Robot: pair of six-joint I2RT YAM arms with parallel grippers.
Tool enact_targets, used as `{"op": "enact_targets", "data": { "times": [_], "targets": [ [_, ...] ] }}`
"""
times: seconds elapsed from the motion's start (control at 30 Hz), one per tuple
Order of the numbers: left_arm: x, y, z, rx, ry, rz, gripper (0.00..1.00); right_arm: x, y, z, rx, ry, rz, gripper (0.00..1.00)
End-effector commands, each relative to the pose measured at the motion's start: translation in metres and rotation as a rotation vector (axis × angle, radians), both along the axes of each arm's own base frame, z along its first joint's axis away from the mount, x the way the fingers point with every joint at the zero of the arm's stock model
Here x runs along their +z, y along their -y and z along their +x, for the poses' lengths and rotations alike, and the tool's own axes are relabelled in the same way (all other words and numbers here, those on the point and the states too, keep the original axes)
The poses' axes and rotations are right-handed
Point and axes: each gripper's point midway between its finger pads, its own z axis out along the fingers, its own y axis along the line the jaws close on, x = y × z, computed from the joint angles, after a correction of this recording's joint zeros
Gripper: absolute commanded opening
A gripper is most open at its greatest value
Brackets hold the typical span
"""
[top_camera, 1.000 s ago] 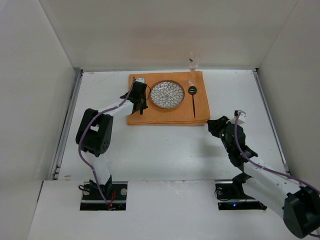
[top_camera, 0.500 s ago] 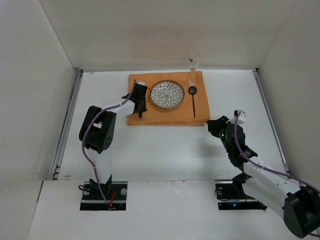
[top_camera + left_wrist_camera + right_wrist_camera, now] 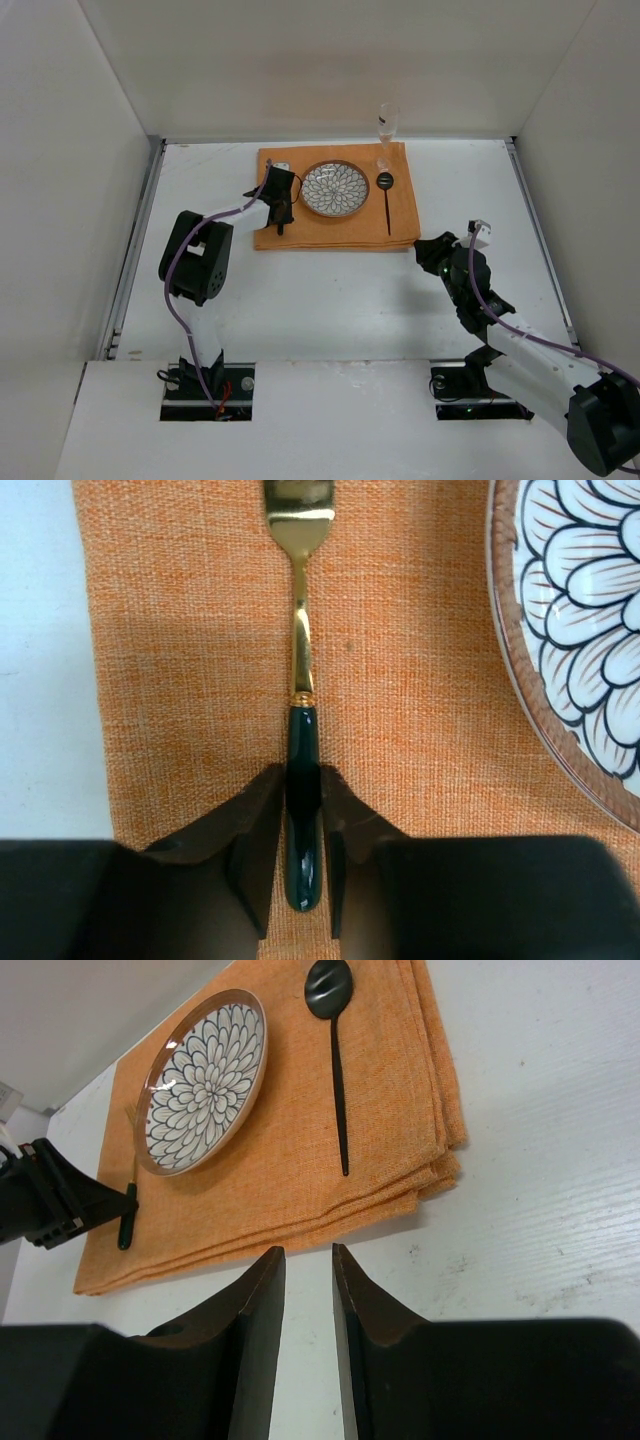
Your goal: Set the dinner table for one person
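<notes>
A fork with gold tines and a dark green handle lies on the orange placemat, left of the flower-patterned plate. My left gripper points down over it, jaws closed narrowly on the handle, whose rounded end pokes out behind the fingertips. In the top view the left gripper is at the placemat's left part, beside the plate. My right gripper hovers over the white dinner table just off the placemat's near right corner. It is open a little, with nothing between its fingers.
A black spoon lies on the placemat right of the plate. A clear stemmed glass stands at the placemat's far right edge. White walls enclose the table on three sides. The right arm stretches across the near right area.
The left arm's elbow shifted and its gripper settled lower onto the placemat with the fork, then held still. The right arm has not moved.
</notes>
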Motion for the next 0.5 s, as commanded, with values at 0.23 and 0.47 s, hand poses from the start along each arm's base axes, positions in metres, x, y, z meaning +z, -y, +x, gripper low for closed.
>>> {"op": "enact_targets", "data": {
  "times": [0.23, 0.47],
  "targets": [
    [0.038, -0.011, -0.004, 0.067, 0.103, 0.029, 0.50, 0.029, -0.002, 0.008, -0.010, 0.079, 0.018, 0.36],
    [0.091, -0.013, -0.017, 0.132, 0.243, -0.066, 1.00, 0.029, 0.000, 0.008, -0.015, 0.080, 0.016, 0.36]
  ]
}}
